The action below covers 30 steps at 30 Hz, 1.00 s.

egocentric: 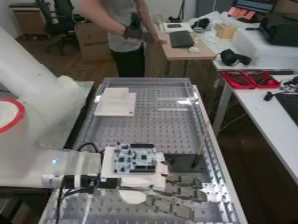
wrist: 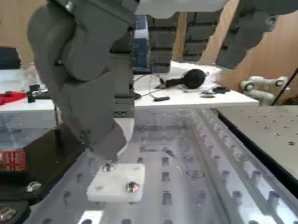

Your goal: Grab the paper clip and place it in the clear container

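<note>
The robot hand [egocentric: 181, 191] is open, its fingers extended and slightly spread toward the high view's right, over the near part of the perforated board [egocentric: 149, 135]. The paper clip's place relative to it and its long axis cannot be told.

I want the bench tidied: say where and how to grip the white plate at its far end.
Probably pinch the white plate by its right edge in the high view, coming from that side: it lies flat and low, and its left edge sits nearer a side of the bench.
</note>
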Motion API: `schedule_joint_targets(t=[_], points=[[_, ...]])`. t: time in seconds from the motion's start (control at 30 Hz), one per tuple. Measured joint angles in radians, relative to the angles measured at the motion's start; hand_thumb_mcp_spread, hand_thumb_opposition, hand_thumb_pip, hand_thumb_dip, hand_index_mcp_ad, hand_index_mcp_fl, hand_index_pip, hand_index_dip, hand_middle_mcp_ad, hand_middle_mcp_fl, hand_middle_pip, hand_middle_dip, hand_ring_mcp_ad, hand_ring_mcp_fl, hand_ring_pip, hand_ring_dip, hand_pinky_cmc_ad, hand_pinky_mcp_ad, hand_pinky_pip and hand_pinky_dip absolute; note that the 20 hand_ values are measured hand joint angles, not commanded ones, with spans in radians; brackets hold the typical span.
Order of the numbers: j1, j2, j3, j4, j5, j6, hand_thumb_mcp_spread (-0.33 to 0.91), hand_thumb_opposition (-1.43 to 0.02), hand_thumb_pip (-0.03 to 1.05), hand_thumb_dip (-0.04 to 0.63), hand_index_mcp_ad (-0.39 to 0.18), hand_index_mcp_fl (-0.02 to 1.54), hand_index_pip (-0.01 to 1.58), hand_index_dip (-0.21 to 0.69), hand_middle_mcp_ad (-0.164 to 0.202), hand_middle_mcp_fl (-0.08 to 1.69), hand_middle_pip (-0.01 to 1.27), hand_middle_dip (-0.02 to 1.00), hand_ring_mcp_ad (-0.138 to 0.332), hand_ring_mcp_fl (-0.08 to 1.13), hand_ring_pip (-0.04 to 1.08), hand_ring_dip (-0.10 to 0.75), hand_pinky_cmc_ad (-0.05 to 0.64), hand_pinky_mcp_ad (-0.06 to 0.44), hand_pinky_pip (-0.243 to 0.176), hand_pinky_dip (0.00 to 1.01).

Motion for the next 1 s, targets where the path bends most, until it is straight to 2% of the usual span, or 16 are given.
schedule_joint_targets(t=[0.1,0.2,0.23,0.47,0.7,1.0], points=[[0.004,0.028,-0.023,0.026,0.009,0.02,0.51,-0.96,0.59,0.297,-0.176,0.58,1.41,0.07,0.066,0.12,0.12,0.16,0.113,0.0,0.09,0.075,0.302,0.227,-0.028,0.18],[0.012,0.065,-0.058,0.063,0.023,0.046,0.51,-0.96,0.59,0.297,-0.176,0.58,1.41,0.07,0.065,0.12,0.12,0.16,0.113,0.0,0.09,0.075,0.295,0.227,-0.01,0.18],[0.014,0.073,-0.066,0.071,0.026,0.051,0.51,-0.96,0.59,0.297,-0.176,0.58,1.41,0.07,0.068,0.12,0.12,0.16,0.113,0.0,0.09,0.075,0.312,0.227,-0.01,0.18],[0.062,0.201,-0.2,0.207,0.073,0.131,0.5,-0.96,0.59,0.297,-0.176,0.61,1.39,0.063,0.063,0.12,0.12,0.16,0.112,0.01,0.09,0.075,0.316,0.227,-0.01,0.18],[0.18,0.323,-0.34,0.34,0.144,0.214,0.5,-0.96,0.59,0.297,-0.176,0.61,1.39,0.063,0.063,0.12,0.12,0.16,0.112,0.01,0.09,0.075,0.316,0.227,-0.01,0.18],[0.353,0.391,-0.432,0.449,0.231,0.276,0.51,-0.97,0.59,0.297,-0.176,0.6,1.39,0.063,0.068,0.12,0.12,0.16,0.113,0.01,0.09,0.075,0.316,0.232,-0.01,0.18]])
